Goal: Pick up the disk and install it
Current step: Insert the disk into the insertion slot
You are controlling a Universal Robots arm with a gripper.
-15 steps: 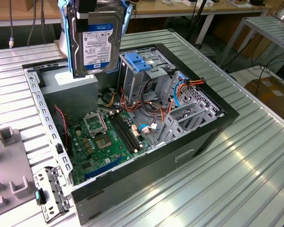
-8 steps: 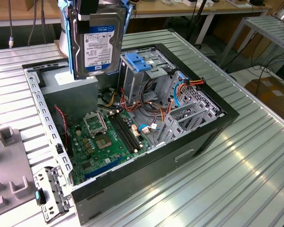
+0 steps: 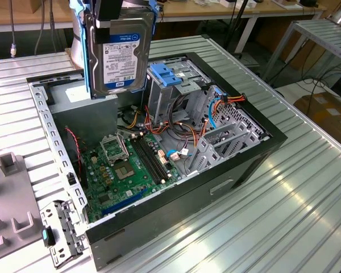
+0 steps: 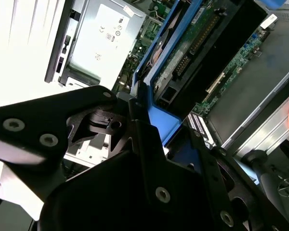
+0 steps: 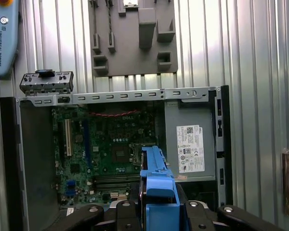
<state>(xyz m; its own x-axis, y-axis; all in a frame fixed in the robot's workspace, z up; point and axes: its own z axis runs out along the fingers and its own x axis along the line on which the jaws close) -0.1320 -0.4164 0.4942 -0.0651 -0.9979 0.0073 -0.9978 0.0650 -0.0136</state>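
We have our fingers (image 3: pixel 109 11) clenched on the disk (image 3: pixel 120 54). They pinch it by its top end, so it hangs straight down with its label side showing in the exterior view. In that view the disk floats at about 11 o'clock from the middle of the computer case (image 3: pixel 244 165), up in the air and touching nothing. We think it is held this high so it cannot bump the case walls or the wires inside.

The case lies on its side on the counter (image 3: pixel 295 216) with its cover off. That way the inside faces up and can be reached from above. The green board (image 3: pixel 125 170) sits on the floor of the case. The metal cage with the light-blue latch (image 3: pixel 165 75) stands at about 1 o'clock from the board, just to the 3 o'clock side of the hanging disk. The disk is not yet in any slot, so we judge the picking up is done and the putting in is not.
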